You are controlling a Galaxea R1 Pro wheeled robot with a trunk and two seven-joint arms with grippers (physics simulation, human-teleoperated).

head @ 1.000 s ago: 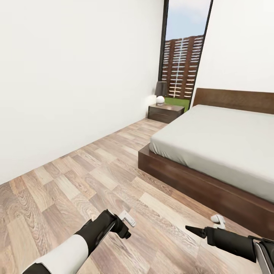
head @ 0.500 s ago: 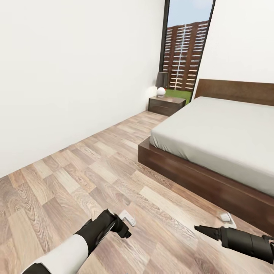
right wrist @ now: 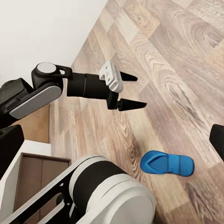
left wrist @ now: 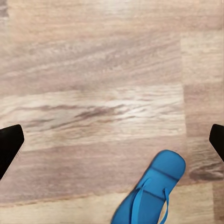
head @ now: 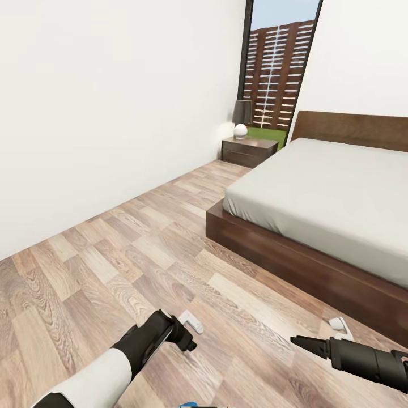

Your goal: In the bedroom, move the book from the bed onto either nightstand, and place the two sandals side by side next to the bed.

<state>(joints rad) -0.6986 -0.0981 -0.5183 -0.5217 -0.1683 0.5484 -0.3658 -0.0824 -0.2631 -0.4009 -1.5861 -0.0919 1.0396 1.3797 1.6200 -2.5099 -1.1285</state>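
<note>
Blue, one sandal lies flat on the wood-plank floor, below the left gripper, whose jaws stand wide apart, holding nothing. The right gripper is parted too. Beyond the bed, a nightstand meets the far wall.

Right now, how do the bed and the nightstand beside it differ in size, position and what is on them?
The bed is large and low, reaching toward the robot; the nightstand is far smaller and stands against the back wall by the window. The bed carries a smooth grey mattress with nothing visible on it; the nightstand bears a lamp with a dark shade and a white round base. Both are dark-brown wood and stand on the plank floor.
</note>
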